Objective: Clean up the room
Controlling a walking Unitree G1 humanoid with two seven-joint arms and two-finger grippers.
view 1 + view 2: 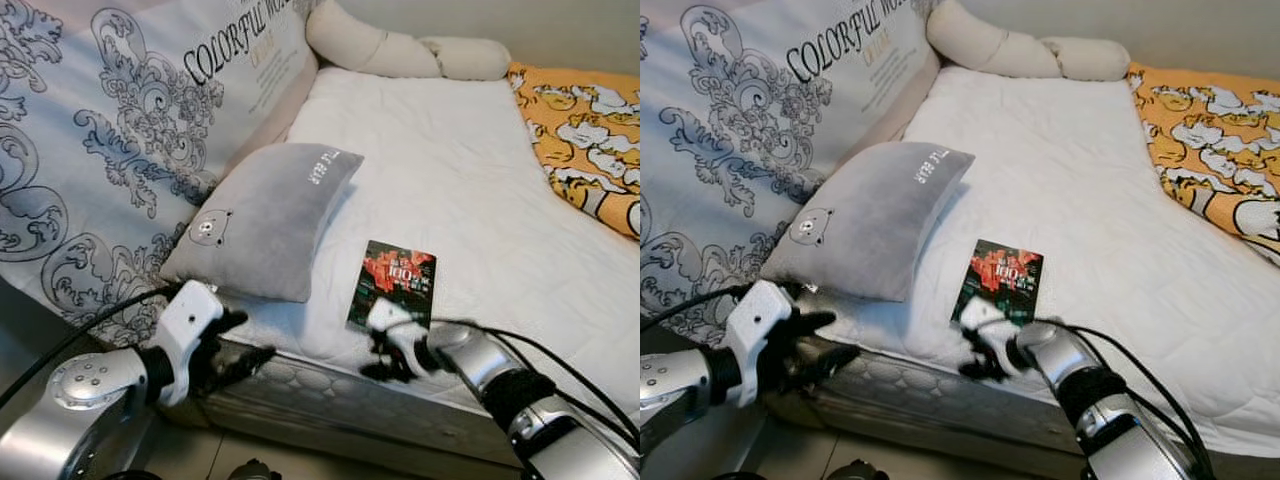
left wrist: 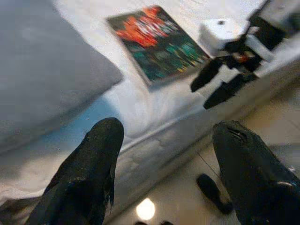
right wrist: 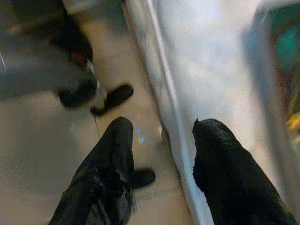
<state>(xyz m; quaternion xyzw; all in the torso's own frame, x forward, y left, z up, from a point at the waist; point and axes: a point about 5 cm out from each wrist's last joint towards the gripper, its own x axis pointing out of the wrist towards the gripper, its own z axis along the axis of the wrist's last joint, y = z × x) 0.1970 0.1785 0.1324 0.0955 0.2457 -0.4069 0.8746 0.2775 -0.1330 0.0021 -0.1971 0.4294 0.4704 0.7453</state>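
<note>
I've got the book (image 1: 392,285) lying flat on the bed (image 1: 470,170) near the edge, right next to the grey pillow (image 1: 262,218). Right tool (image 1: 388,362) hovers at the mattress edge just below it — fingers apart, nothing held. Left tool (image 1: 236,352) also spread w/ nothing in it, down by the pillow corner.

Bed (image 1: 470,170) with white quilted cover. On it: grey pillow (image 1: 265,218) leaning against patterned headboard panel (image 1: 110,130); dark book (image 1: 392,283) flat near front edge, just beside pillow; cream bolster (image 1: 400,48) at far end; orange printed blanket (image 1: 585,135) along far side.
</note>
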